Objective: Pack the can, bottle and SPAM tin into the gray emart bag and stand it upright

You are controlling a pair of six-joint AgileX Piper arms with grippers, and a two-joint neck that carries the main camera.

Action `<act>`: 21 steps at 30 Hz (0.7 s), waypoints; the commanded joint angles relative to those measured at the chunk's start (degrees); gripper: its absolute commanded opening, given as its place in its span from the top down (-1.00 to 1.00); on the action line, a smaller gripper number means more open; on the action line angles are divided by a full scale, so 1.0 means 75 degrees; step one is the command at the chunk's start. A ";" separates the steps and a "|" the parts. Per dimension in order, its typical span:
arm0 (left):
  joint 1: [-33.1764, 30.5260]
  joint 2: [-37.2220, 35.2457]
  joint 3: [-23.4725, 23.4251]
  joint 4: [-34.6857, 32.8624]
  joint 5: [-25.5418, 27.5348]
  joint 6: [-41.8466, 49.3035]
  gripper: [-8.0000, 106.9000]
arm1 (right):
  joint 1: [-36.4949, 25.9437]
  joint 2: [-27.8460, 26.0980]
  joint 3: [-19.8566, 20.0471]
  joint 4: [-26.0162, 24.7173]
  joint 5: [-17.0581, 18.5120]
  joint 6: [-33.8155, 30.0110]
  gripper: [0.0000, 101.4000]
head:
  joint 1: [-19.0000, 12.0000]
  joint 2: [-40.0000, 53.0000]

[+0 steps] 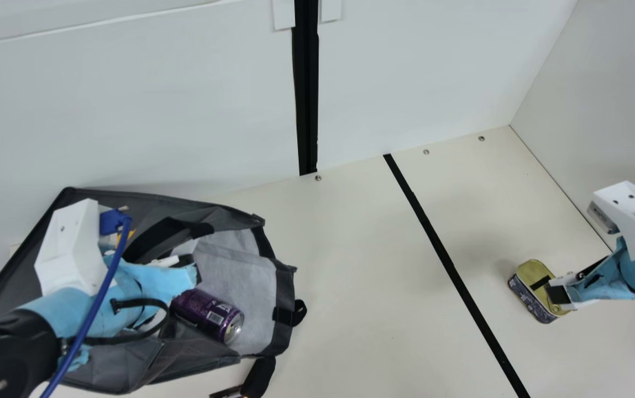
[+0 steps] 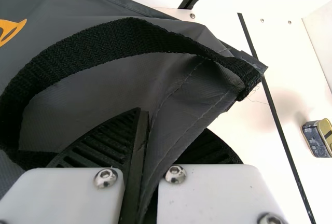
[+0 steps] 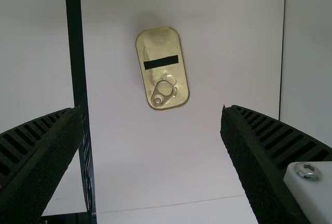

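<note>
Gray bag (image 1: 251, 276) lying open, purple can (image 1: 206, 315) inside, gold-topped tin (image 3: 160, 47) apart

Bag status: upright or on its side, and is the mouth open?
On its side, mouth open: the gray bag lies on the table, its pale lining exposed, with the purple can lying just inside.

Wide passage between bag (image 1: 248, 293) and SPAM tin (image 1: 531, 272) — can (image 1: 204, 314) obstructs bag mouth.

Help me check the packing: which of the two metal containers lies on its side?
The purple can, in the mouth of the gray bag; the gold-lidded tin sits lid up on the table.
</note>
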 commanded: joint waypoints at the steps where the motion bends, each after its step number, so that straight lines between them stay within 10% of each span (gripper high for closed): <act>1: 0.0000 0.0000 0.0000 0.0000 0.0000 0.0000 1.00 | -0.0024 0.0074 -0.0015 -0.0006 0.0014 -0.0065 -0.87 | -0.0161 -0.0018; 21: 0.0000 0.0000 0.0000 0.0000 0.0000 0.0000 1.00 | 0.0000 0.0928 -0.0116 -0.0122 0.0014 -0.0428 -0.87 | -0.0161 -0.0018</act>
